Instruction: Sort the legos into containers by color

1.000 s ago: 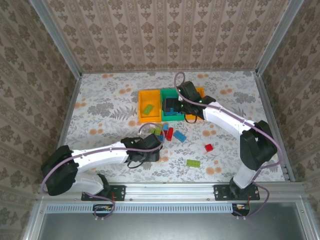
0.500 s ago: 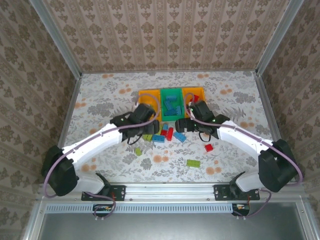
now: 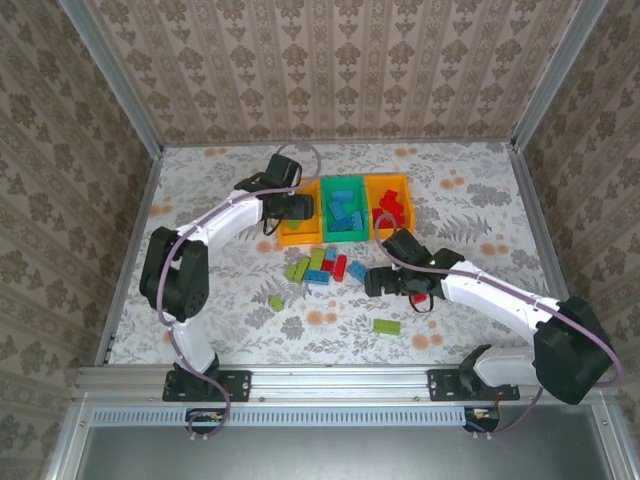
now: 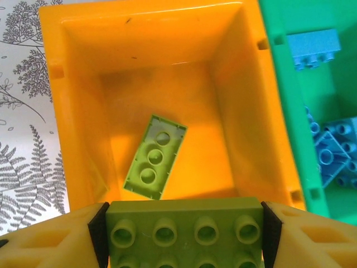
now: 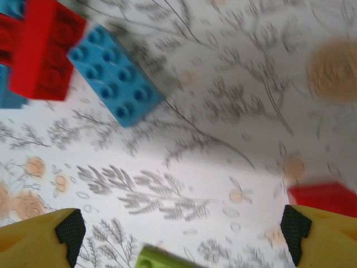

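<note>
left wrist: left gripper (image 4: pixel 185 240) pinches lime brick (image 4: pixel 184 215) by its ends over orange bin (image 4: pixel 83 139); likely light, rigid, slick plastic. right gripper (image 5: pixel 181 228) fingers spread, empty

The orange-yellow rectangular plastic bin (image 4: pixel 78 128) has smooth, glossy walls with faint scuffs; the green plastic bin (image 4: pixel 281 84) beside it shines alike. The lime green studded plastic brick (image 4: pixel 184 231) is smooth with a soft sheen. Yellow plastic fingers (image 5: pixel 33 243) carry black cross-hatched pads (image 5: pixel 70 229). The floral-printed table cover (image 5: pixel 184 162) looks matt, the silver frame rail (image 3: pixel 340 378) brushed metal
</note>
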